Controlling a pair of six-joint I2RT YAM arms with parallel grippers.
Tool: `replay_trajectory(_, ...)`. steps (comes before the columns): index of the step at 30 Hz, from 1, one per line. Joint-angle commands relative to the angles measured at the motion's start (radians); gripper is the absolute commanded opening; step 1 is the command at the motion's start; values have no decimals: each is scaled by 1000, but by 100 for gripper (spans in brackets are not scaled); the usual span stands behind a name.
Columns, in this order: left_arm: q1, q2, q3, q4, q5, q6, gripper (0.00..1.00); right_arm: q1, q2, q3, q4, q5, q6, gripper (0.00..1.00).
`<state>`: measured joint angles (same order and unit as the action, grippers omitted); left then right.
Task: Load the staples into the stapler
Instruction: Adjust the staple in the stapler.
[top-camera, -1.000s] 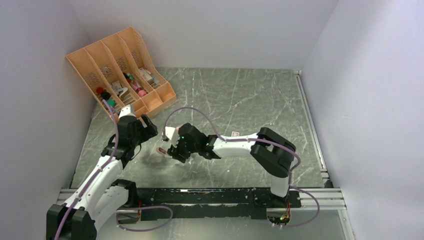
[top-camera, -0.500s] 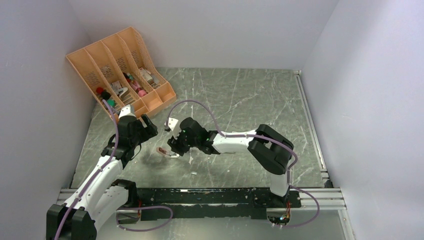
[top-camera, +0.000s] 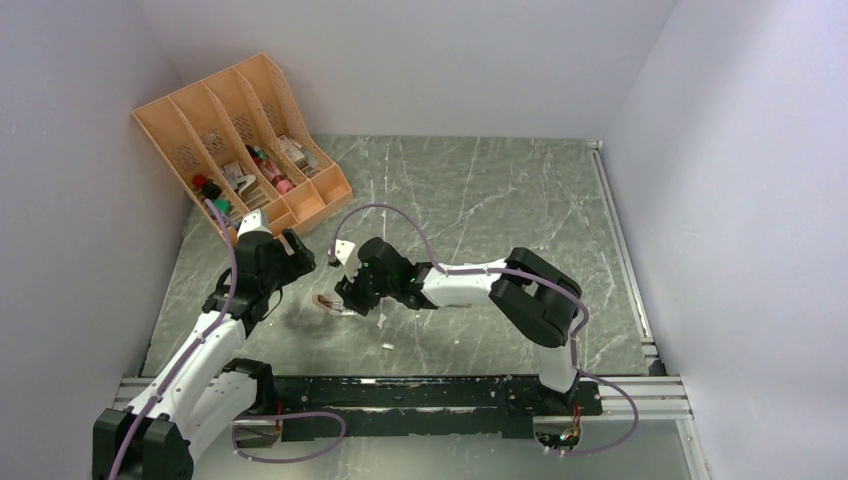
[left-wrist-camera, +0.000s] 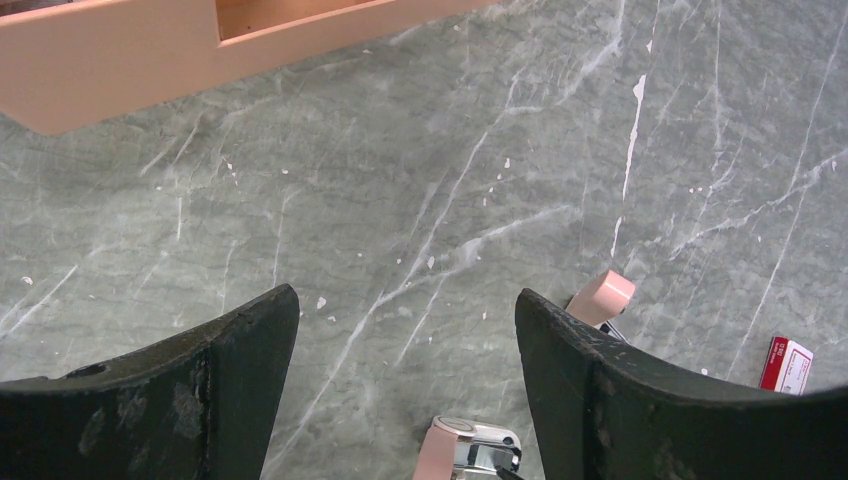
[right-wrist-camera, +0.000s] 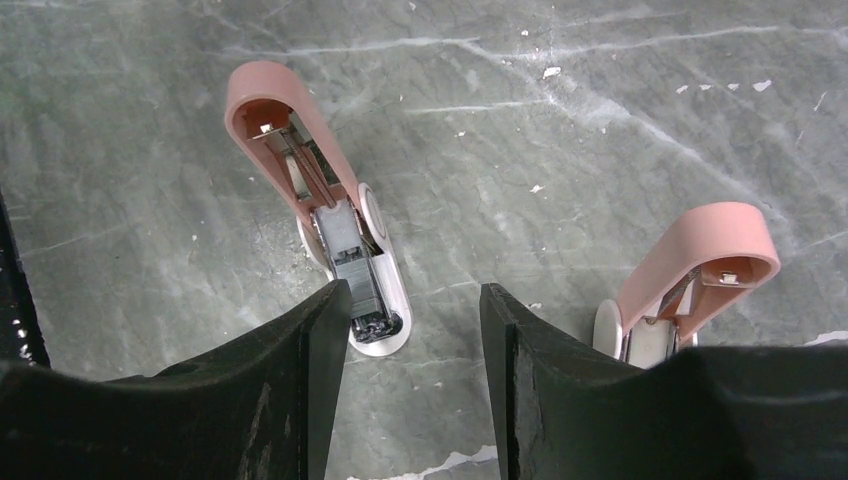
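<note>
Left gripper: wide open, empty, above table.
Right gripper: partly open, gripping nothing, over open stapler; 2nd stapler beside.
Staples box: on table, touching neither stapler.

The stapler is pink, table grey white-veined, organiser orange, staple box red-and-white

My left gripper hangs low, jaws spread wide, nothing between. My right gripper points down, reaching leftward, jaws partly apart, empty.
</note>
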<state>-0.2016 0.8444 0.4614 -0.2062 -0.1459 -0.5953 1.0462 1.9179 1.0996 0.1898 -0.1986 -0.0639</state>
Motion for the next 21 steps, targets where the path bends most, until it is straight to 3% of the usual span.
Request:
replay_trajectory(1,7,-9,14,24,11,0,83,-2,30,21,-8,-1,-1,54)
replay_trajectory(21,7,-6,20,19,9,1,83,-1,-30,-9,55,-13,7,53)
